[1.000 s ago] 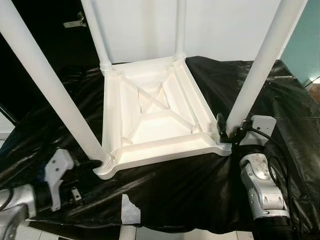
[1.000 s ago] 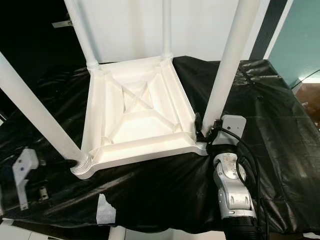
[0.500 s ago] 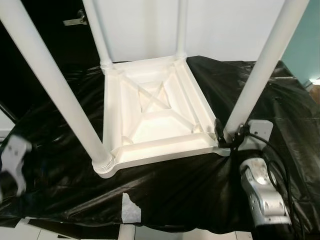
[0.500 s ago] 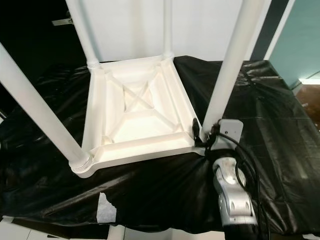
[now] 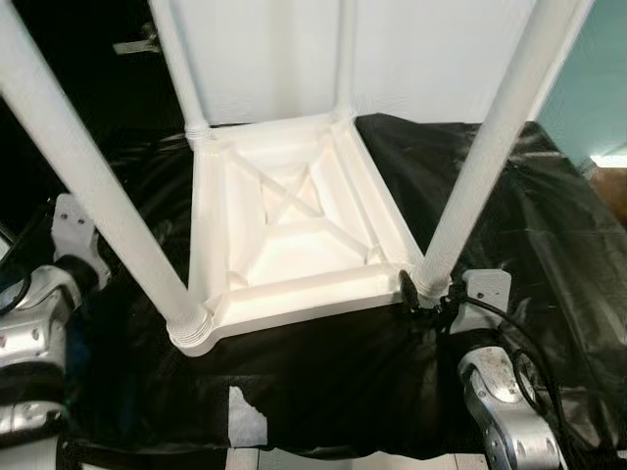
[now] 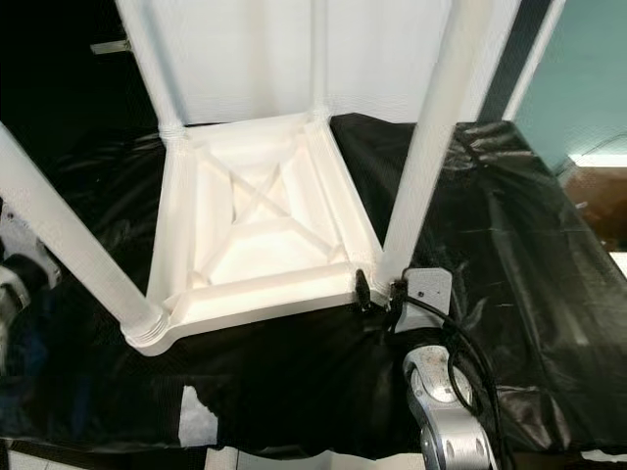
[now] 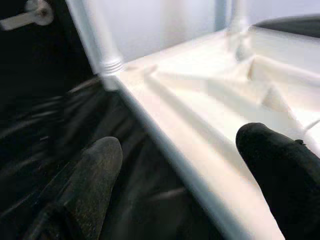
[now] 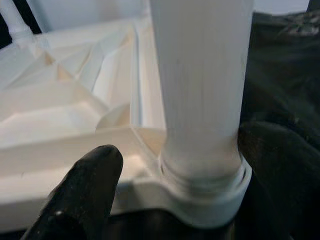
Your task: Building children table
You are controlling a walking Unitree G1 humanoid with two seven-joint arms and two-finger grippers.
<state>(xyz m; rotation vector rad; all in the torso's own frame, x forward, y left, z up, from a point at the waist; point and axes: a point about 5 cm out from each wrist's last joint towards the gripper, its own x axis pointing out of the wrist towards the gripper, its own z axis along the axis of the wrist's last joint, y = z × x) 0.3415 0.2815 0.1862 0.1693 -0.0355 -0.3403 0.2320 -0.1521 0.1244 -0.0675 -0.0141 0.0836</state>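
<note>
A white children's table [image 5: 294, 235] lies upside down on a black plastic sheet [image 5: 343, 362], its four legs pointing up. My right gripper [image 8: 180, 150] is open at the near right leg [image 5: 480, 166], one black finger [image 8: 90, 185] on each side of the leg's base by the corner socket; in the left eye view that gripper [image 5: 423, 294] sits at the table's near right corner. My left arm [image 5: 39, 313] is raised beside the table's left side. My left gripper [image 7: 180, 145] is open, its fingers [image 7: 95, 175] straddling the table's left rim without touching it.
The near left leg [image 5: 98, 186] crosses in front of my left arm. A white wall panel [image 5: 265, 49] stands behind the table and a teal wall [image 5: 607, 88] to the right. A pale torn patch [image 5: 245, 416] shows in the sheet near the front edge. Cables [image 5: 529, 333] loop over my right wrist.
My left arm has come up from low at the front left to beside the table's left rim. The right gripper has stayed at the near right leg. The camera has shifted slightly.
</note>
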